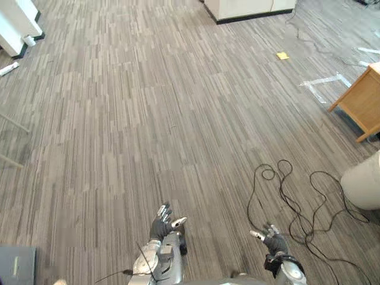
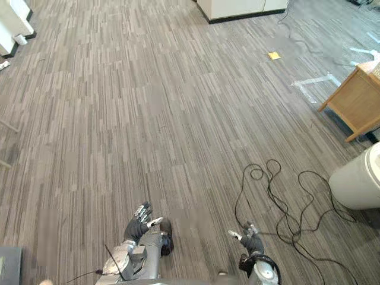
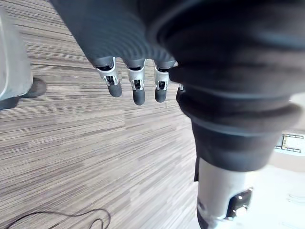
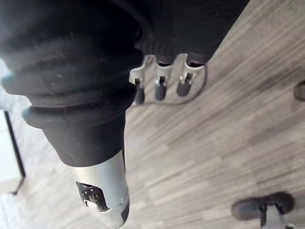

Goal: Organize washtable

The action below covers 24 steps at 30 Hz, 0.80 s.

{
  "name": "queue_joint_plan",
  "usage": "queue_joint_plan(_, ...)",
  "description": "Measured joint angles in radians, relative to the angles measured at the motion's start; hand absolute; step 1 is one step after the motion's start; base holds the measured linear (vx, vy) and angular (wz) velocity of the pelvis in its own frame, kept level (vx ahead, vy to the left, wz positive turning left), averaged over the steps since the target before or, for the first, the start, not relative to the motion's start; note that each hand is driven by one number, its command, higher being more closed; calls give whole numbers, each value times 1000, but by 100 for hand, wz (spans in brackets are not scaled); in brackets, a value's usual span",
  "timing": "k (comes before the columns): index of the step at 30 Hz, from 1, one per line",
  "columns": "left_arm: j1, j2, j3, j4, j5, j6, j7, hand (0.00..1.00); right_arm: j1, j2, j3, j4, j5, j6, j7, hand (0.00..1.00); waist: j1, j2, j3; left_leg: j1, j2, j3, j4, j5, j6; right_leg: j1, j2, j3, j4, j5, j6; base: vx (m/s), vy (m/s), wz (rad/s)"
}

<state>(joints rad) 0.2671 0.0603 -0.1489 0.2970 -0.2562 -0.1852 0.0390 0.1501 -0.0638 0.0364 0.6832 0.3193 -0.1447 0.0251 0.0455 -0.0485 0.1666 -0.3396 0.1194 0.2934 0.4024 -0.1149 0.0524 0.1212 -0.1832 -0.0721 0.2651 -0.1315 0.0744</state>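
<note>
At 7 o'clock, left hand (image 1: 161, 224): low over the striped grey floor (image 1: 148, 119), fingers (image 3: 138, 90) straight and spread, thumb out to the side; it has hold of nothing.
Right hand (image 1: 274, 240): at 5 o'clock, well apart from the left, fingers (image 4: 162, 88) relaxed and nearly straight; nothing in it.
Washtable: cannot tell which piece of furniture, if any, it is.
Wooden table (image 1: 363, 98): at 2 o'clock, at the right edge, standing on the floor.
White rounded object (image 1: 363, 189): at 3 o'clock, nearer than the wooden table; what it is I cannot tell.
White cabinet (image 1: 249, 8): at 1 o'clock, at the far end.
Yellow scrap (image 1: 282, 56): on the floor at 1 o'clock, between the white cabinet and the wooden table.
White tape marks (image 1: 323, 83): on the floor, near the wooden table.
White furniture (image 1: 16, 27): at 10 o'clock, far corner.
</note>
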Motion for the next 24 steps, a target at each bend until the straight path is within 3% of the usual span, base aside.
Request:
queue_joint_plan(2, 9, 1, -1, -8, -17, 0, 1, 0, 0, 12, 4, 0, -10, -1, -1, 0, -4, -19, -14, 77, -24, 24, -18, -43, 4, -64, -34, 29, 199, 53, 51, 513, 217, -15)
queue_joint_plan(4, 26, 2, -11, -34, -38, 0, 6, 0, 9, 27, 6, 2, -15, -1, 0, 0, -21, -18, -18, 197, -42, 31, -58, -109, 13, -188, -52, 63, 532, 245, 100, 539, 182, -6)
queue_joint_plan(5, 29, 8, -10, -37, -39, 0, 6, 0, 12, 29, 11, 3, -16, 0, 0, 0, -25, -16, -17, 226, -50, 30, -73, -122, 16, -233, -50, 67, 624, 218, 96, 473, 111, -1)
queue_joint_plan(7, 38, 23, -9, -37, -41, 1, 8, 0, 32, 25, 9, 0, -26, 1, 0, 0, -38, -12, -19, 366, -71, 26, -170, -144, 7, -373, -24, 21, 815, 53, 11, 488, 76, 7)
queue_joint_plan(9, 40, 24, -15, -37, -41, 1, 9, 0, 44, 22, -1, -1, -28, 1, 0, 0, -56, 7, -16, 440, -70, 0, -221, -157, 0, -450, 4, -49, 793, -31, -18, 521, 34, 37)
queue_joint_plan(10, 36, 23, -18, -34, -41, 1, 9, 0, 58, 21, -21, -28, -24, -1, 0, 0, -85, 17, -15, 483, -70, -31, -250, -168, -4, -515, 18, -86, 714, -71, -26, 552, -19, 88)
queue_joint_plan(12, 10, 23, -28, -16, -41, 1, 8, 0, 66, 13, -59, -41, -20, -1, 0, 0, -120, 36, -7, 531, -62, -86, -270, -196, -12, -595, 36, -93, 455, -66, -19, 532, -106, 106)
queue_joint_plan(13, -20, 23, -36, 13, -39, 1, 8, 0, 79, 15, -81, -39, -16, 0, -4, 0, -127, 42, -6, 570, -60, -117, -291, -206, -22, -610, 31, -92, 165, 16, 13, 774, -223, 114)
queue_joint_plan(14, -42, 26, -31, 39, -38, 1, 10, 0, 91, 14, -80, -37, -16, 1, -5, 0, -140, 23, -1, 617, -73, -143, -311, -209, -26, -622, 6, -88, -13, 76, 38, 789, -253, 112)
queue_joint_plan(15, -49, 30, -31, 54, -34, 1, 12, 0, 98, 16, -73, -37, -17, 3, -4, 0, -141, 14, -1, 643, -75, -159, -313, -214, -35, -633, -6, -81, -47, 83, 43, 721, -261, 107)
queue_joint_plan(16, -51, 37, -29, 93, -25, 3, 19, 0, 108, 19, -73, -43, -14, 4, -4, 0, -147, 7, -10, 693, -65, -194, -293, -230, -59, -638, 0, -34, -6, 180, 43, 589, -223, 78)
queue_joint_plan(17, -57, 28, -27, 116, -24, 4, 23, 0, 101, 18, -76, -42, -16, 4, -6, 0, -149, 28, -16, 700, -44, -209, -270, -229, -62, -642, 8, -19, 45, 207, 39, 762, -297, 80)
queue_joint_plan(18, -54, 0, -36, 129, -10, 3, 29, 0, 84, -3, -95, -43, -24, 6, -6, 0, -143, 77, -24, 664, 11, -224, -130, -199, -62, -635, 57, -19, 134, 230, -2, 740, -334, 41)
queue_joint_plan(19, -52, -13, -34, 133, -6, 1, 29, 0, 78, -4, -105, -44, -29, 11, -5, 0, -135, 92, -20, 640, 34, -224, -42, -170, -80, -627, 68, -31, 169, 201, -33, 866, -409, 39)
queue_joint_plan(20, -53, -31, -22, 160, -7, 3, 29, 0, 71, -10, -115, -53, -37, 16, -6, 0, -135, 129, -20, 543, 98, -232, 185, -48, -172, -584, 89, -71, 197, 128, -54, 836, -363, 14)
queue_joint_plan(21, -49, -45, -3, 197, -12, 6, 29, 0, 70, -8, -113, -62, -37, 19, -15, 0, -126, 131, -13, 438, 153, -238, 397, 140, -212, -519, 120, -82, 183, 82, -81, 698, -248, 6)
queue_joint_plan(22, -49, -47, 5, 216, -20, 8, 30, 0, 69, -7, -112, -66, -37, 19, -25, 0, -119, 138, -10, 390, 180, -232, 509, 136, -208, -479, 140, -83, 164, 70, -98, 687, -203, -17)
queue_joint_plan(23, -52, -46, 14, 238, -31, 12, 30, 0, 67, -3, -112, -66, -35, 18, -35, 0, -112, 144, -4, 332, 206, -211, 654, 104, -162, -412, 165, -80, 133, 51, -120, 657, -186, -29)
queue_joint_plan(24, -49, -45, 38, 248, -47, 15, 34, 0, 65, 2, -107, -60, -34, 18, -45, 0, -100, 124, 8, 263, 220, -181, 762, 54, -101, -316, 183, -74, 82, 33, -132, 756, -198, -32)
